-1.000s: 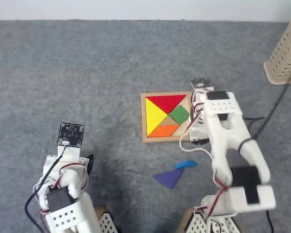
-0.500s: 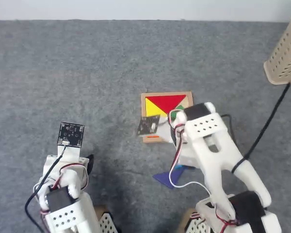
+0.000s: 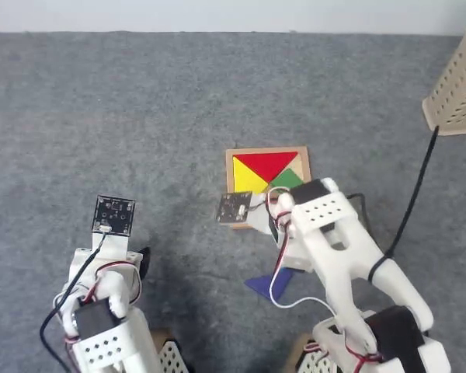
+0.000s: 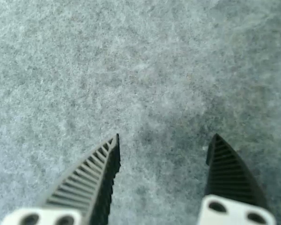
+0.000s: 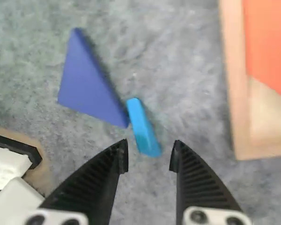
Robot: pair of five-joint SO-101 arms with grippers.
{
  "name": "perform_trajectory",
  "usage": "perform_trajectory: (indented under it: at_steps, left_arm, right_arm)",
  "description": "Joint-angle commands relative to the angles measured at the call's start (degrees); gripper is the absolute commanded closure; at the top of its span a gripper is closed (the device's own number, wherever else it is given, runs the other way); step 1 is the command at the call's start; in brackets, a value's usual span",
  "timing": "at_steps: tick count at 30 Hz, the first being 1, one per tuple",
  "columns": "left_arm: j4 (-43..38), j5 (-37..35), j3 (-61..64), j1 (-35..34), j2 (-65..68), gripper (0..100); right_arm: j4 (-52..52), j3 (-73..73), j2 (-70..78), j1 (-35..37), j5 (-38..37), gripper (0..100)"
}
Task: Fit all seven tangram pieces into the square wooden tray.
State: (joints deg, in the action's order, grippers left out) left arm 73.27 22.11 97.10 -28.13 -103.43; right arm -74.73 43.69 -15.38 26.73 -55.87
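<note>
Light blue piece (image 5: 141, 126), touching dark triangle (image 5: 86, 86): right pincer (image 5: 149, 148) half open, empty; we should centre it across the narrow sides before closing.

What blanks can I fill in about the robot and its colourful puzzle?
The right gripper hangs open near the small piece, which is light ____. The dark blue piece beside it is shaped like a ____. The big piece along the far edge of the tray is coloured ____.
Missing words: blue, triangle, red.
</note>
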Motion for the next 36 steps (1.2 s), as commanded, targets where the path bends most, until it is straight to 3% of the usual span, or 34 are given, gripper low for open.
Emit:
perform_trajectory:
  at_steps: [1, 9, 14, 26, 36]
  left_arm:
    - [0.3, 0.6, -0.5, -0.2, -0.9, 72]
    - [0.3, 0.6, -0.5, -0.2, -0.9, 72]
    - [0.3, 0.6, -0.5, -0.3, -0.9, 72]
    - [0.3, 0.6, -0.5, -0.4, -0.9, 72]
    - [0.3, 0.6, -0.5, -0.4, -0.9, 72]
  right_arm:
    - [3.4, 2.0, -2.4, 0.9, 1.0, 84.2]
    - [7.8, 3.7, -2.4, 0.5, 1.4, 84.7]
    - [11.6, 3.7, -2.4, 0.3, 1.4, 99.7]
    - [9.4, -1.8, -3.1, -8.6, 1.5, 99.1]
    - [6.5, -5.5, -3.1, -11.1, 9.7, 99.1]
